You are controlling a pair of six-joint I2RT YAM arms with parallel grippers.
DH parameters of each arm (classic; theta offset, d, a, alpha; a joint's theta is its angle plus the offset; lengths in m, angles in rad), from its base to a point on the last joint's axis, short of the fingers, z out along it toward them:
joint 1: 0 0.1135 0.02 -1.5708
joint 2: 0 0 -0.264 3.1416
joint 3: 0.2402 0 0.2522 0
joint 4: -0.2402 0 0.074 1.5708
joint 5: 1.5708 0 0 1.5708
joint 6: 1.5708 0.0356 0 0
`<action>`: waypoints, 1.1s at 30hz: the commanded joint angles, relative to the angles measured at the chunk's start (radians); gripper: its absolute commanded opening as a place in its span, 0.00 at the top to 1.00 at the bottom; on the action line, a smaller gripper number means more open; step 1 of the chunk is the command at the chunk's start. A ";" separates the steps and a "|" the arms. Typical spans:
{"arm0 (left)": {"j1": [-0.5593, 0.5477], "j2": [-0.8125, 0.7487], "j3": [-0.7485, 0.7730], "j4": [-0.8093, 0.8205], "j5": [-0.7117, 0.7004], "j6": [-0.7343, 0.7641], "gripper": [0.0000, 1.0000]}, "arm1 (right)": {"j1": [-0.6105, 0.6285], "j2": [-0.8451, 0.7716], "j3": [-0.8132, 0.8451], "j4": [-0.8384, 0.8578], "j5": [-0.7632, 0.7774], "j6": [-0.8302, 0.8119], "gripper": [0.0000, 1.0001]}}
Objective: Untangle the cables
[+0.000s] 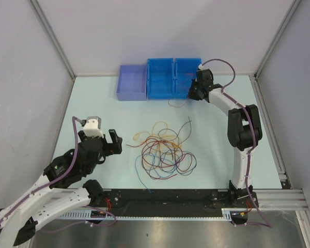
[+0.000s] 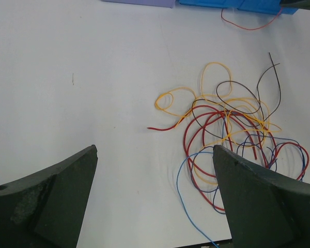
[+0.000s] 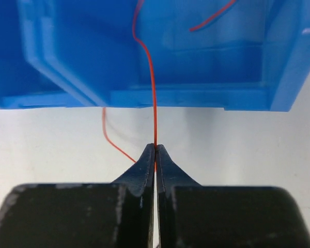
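Glossy blue plastic bin (image 3: 196, 98), matt black right gripper (image 3: 155, 150), smooth pale table (image 2: 67, 77)

I find the cables (image 1: 163, 150) heaped mid-way along the table (image 1: 222, 150), with the bins (image 1: 161, 96) behind them (one strand (image 3: 153, 103) reaches into the rightmost).

Left of the heap of cables (image 1: 165, 150) the table (image 1: 101, 103) lies bare and wide. The left claw (image 2: 155, 150) hangs open over that stretch, with a free path to the heap's nearest loops. Beyond the heap runs a bare strip, then a purple bin (image 1: 132, 82) and blue bins (image 1: 173, 77) wall off the far edge. Beyond the heap and to its right, the right claw (image 3: 155, 147) blocks the way, pinching a red cable (image 3: 153, 103) strung over a blue rim. Right of the heap the table is free up to the right arm (image 1: 240, 129).
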State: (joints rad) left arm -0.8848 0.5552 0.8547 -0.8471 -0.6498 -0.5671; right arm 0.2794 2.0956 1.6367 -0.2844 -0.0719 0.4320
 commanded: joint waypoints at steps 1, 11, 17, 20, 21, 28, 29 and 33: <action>0.015 -0.005 0.000 0.028 0.009 0.023 0.02 | 0.001 -0.140 0.078 -0.002 0.017 -0.033 1.00; 0.024 -0.017 -0.002 0.033 0.018 0.027 0.02 | -0.037 0.007 0.445 -0.091 0.040 -0.118 1.00; 0.024 -0.017 -0.002 0.031 0.012 0.027 0.02 | -0.062 0.113 0.637 -0.147 0.066 -0.131 1.00; 0.026 -0.017 -0.003 0.031 0.010 0.027 0.02 | -0.071 0.126 0.634 -0.119 0.067 -0.127 1.00; 0.026 -0.015 -0.002 0.031 0.010 0.027 0.02 | -0.072 0.132 0.635 -0.116 0.069 -0.127 1.00; 0.027 -0.012 -0.003 0.031 0.009 0.027 0.01 | -0.108 0.158 0.635 -0.075 0.103 -0.130 1.00; 0.026 -0.014 -0.002 0.031 0.009 0.027 0.02 | -0.114 0.158 0.640 -0.068 0.093 -0.127 1.00; 0.030 -0.006 -0.002 0.031 0.010 0.027 0.02 | -0.140 0.162 0.679 -0.052 0.054 -0.133 1.00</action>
State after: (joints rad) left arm -0.8646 0.5449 0.8543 -0.8394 -0.6426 -0.5644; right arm 0.1715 2.2650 2.2360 -0.3954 0.0071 0.3115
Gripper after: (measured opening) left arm 0.983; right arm 0.010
